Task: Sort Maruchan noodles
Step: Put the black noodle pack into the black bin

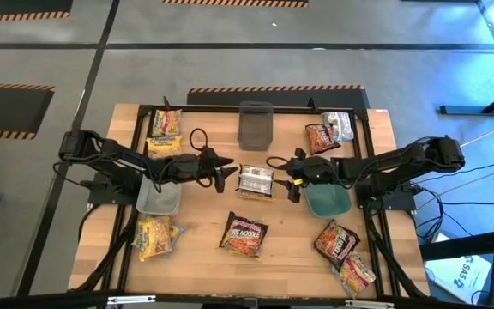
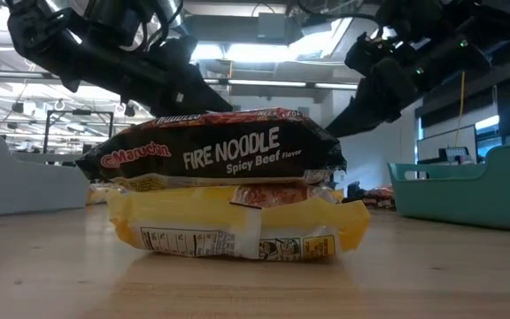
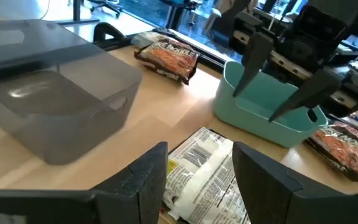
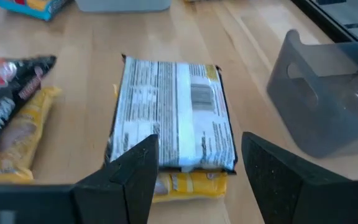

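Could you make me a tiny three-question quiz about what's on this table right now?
1. True or false: the silver-white plastic noodle packet lies at the table's centre, between both arms.
2. Which container sits under the right arm: A grey bin, B teal plastic tub, C basket?
3. What flavour is printed on the black Fire Noodle packet?

Key: 1 true; 2 B; 3 Spicy Beef.

Dark packet [image 2: 215, 146]: "Maruchan FIRE NOODLE Spicy Beef Flavor".
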{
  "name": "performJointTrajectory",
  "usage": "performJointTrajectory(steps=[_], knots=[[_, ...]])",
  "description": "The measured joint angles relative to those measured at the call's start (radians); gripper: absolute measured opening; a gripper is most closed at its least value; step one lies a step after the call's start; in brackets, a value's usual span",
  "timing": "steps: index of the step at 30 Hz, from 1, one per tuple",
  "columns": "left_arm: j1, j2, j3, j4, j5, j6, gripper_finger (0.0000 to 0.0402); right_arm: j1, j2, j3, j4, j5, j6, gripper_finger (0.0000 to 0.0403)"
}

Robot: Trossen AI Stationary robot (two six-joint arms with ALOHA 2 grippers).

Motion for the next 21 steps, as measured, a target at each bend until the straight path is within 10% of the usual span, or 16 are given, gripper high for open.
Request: performJointTrajectory(steps=[21], knots=[[-0.022, 0.114, 0.238, -0.403, 0.136, -0.146, 0.0172, -0.001, 0.159, -0.015, 0.222, -0.021, 0.025, 0.0216]])
